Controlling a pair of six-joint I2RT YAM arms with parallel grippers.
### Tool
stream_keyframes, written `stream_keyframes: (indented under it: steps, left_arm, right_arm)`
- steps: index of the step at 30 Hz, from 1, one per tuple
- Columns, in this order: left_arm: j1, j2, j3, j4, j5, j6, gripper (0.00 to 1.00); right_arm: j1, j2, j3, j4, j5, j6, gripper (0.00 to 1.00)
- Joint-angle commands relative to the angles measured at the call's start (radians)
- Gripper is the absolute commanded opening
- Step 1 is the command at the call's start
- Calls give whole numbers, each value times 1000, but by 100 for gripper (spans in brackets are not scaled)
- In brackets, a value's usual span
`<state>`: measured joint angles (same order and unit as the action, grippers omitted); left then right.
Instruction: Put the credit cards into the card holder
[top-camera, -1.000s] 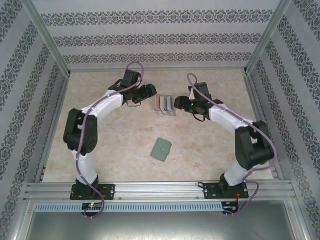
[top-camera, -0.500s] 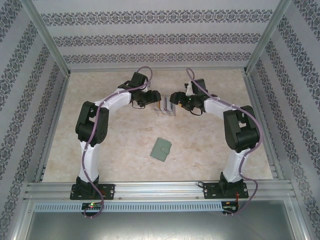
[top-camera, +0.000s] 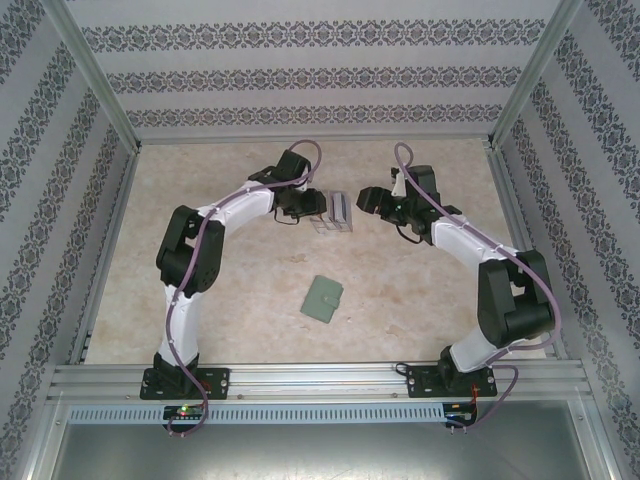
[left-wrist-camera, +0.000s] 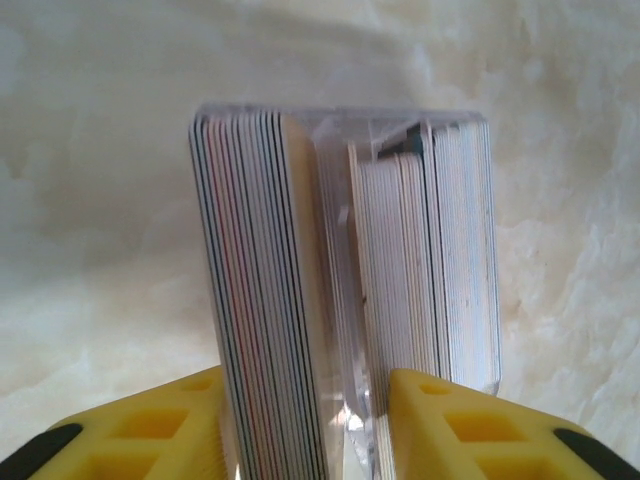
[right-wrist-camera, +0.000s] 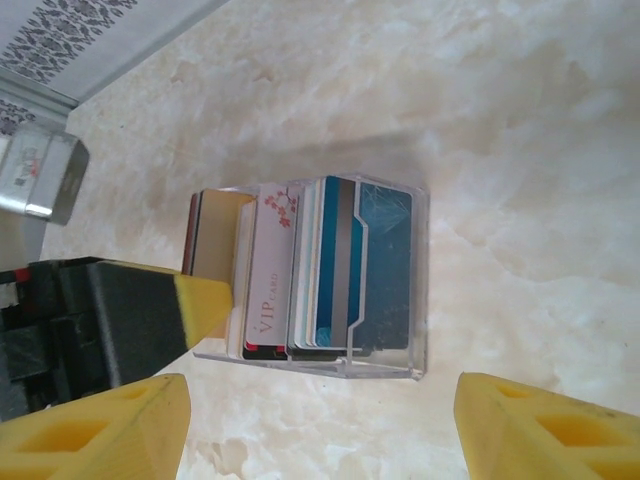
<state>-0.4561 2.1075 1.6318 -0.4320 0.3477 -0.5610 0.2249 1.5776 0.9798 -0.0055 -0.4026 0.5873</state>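
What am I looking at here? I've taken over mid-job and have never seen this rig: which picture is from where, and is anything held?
These are two white robot arms bolted at the near edge of a table, each ending in a two-finger gripper with yellow fingers.

The overhead picture looks down from behind them. The left gripper and right gripper face each other across a clear plastic rack full of credit cards. The green card holder lies closed nearer the bases, untouched.

The other two pictures come from cameras on the wrists. The left wrist view shows its fingers either side of one stack of cards in the rack. Whether they already pinch it, I cannot tell. The right wrist view shows that gripper open beside the rack, holding nothing.
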Motion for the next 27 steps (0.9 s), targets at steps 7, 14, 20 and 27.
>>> stream_keyframes:
  steps: [7, 14, 20, 27]
  left_arm:
    - [-89, -138, -171, -33, 28, -90, 35]
    - [-121, -190, -239, -25, 4, -120, 31]
    - [-89, -235, -197, -67, -106, -88, 48]
    - [-6, -110, -6, -128, -111, -41, 48]
  right_arm:
    - [4, -34, -10, -9, -23, -16, 66]
    - [8, -48, -13, -23, -13, -17, 64]
    - [14, -71, -23, -33, 13, -28, 64]
    - [15, -81, -21, -59, 40, -39, 64]
